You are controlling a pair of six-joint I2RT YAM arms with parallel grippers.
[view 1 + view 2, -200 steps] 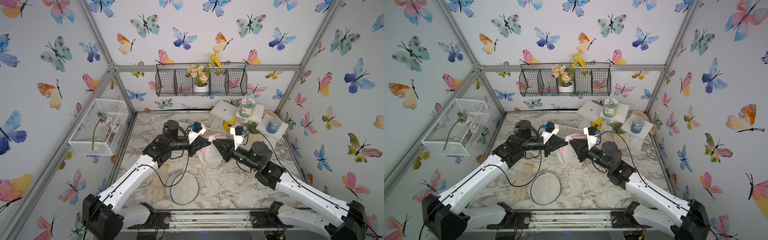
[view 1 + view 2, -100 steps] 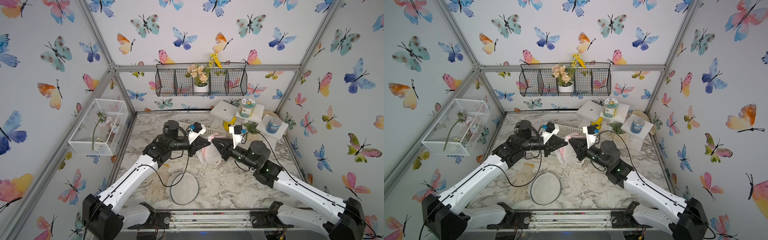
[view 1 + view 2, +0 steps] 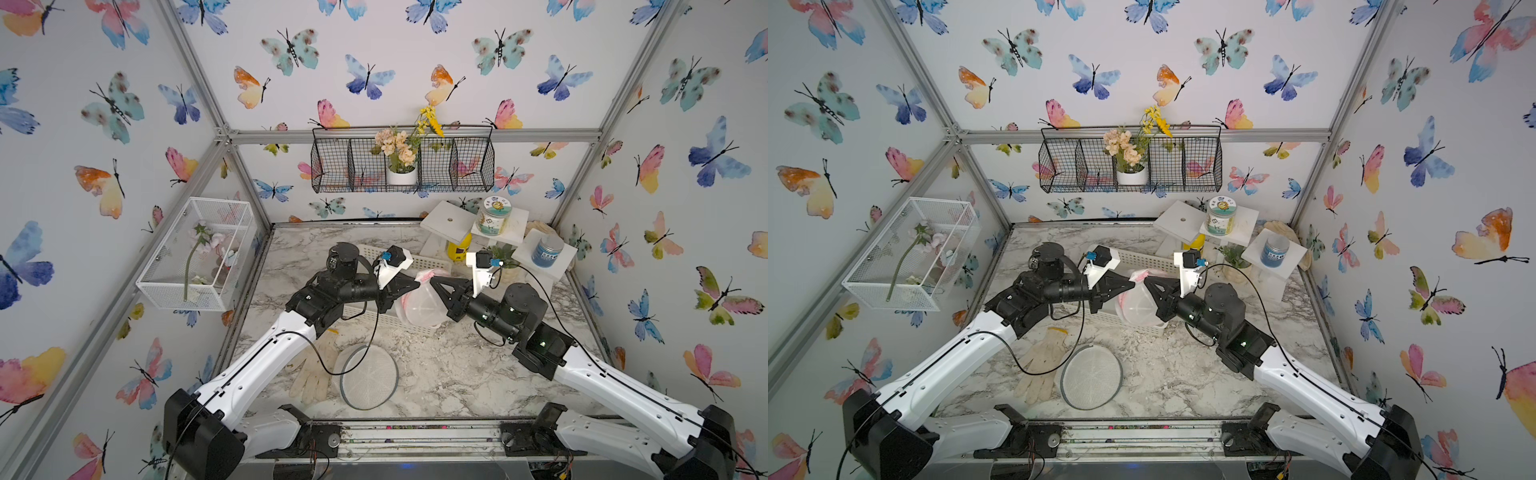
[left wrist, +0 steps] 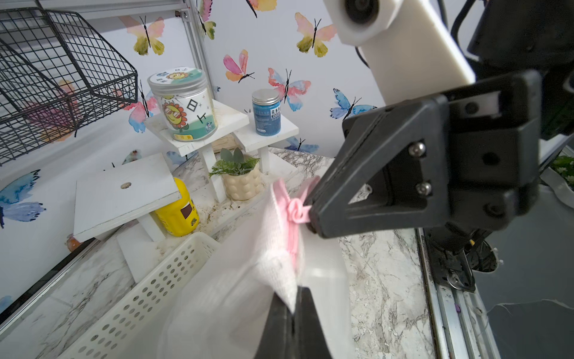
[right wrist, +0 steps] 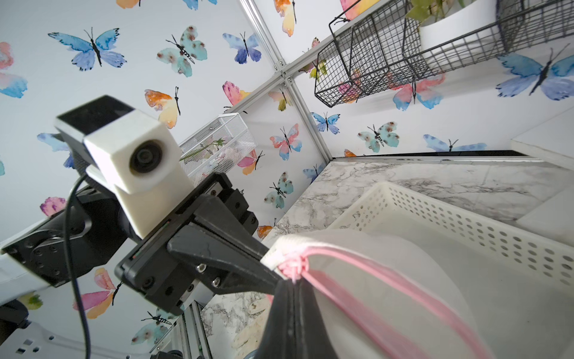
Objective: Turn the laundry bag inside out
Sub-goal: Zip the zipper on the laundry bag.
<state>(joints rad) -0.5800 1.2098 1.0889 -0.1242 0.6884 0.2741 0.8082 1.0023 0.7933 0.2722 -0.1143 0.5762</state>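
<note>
1. While the two arms meet over the worktop (image 3: pixel 457 374), the laundry bag (image 3: pixel 420 305) hangs between and just below the tips of the left end effector (image 3: pixel 414 286) and the right end effector (image 3: pixel 433 281). The two tips face each other and almost touch.
2. In the left wrist view, the left end effector is fully closed, its jaws pinching the white mesh rim of the bag.
3. The right end effector is closed just as tightly. It grips the knot of the pink drawstring (image 4: pixel 296 211) at the bag's mouth.
4. Beneath both tips the bag's sheer body sags over a white perforated basket (image 4: pixel 149 295) that lies on the worktop.
5. Beyond the left end effector's tip stands a white stepped shelf (image 4: pixel 231 119).
   - A jar (image 4: pixel 183 105) on it shows a cartoon sunflower in sunglasses and the character "日". The strokes beside that character are not clear enough to read.
   - A blue canister (image 4: pixel 266 113) one step over bears Chinese characters too small to make out.
   - A yellow bottle (image 4: pixel 177 211) under the lowest step has a brown label with no legible writing.
</note>
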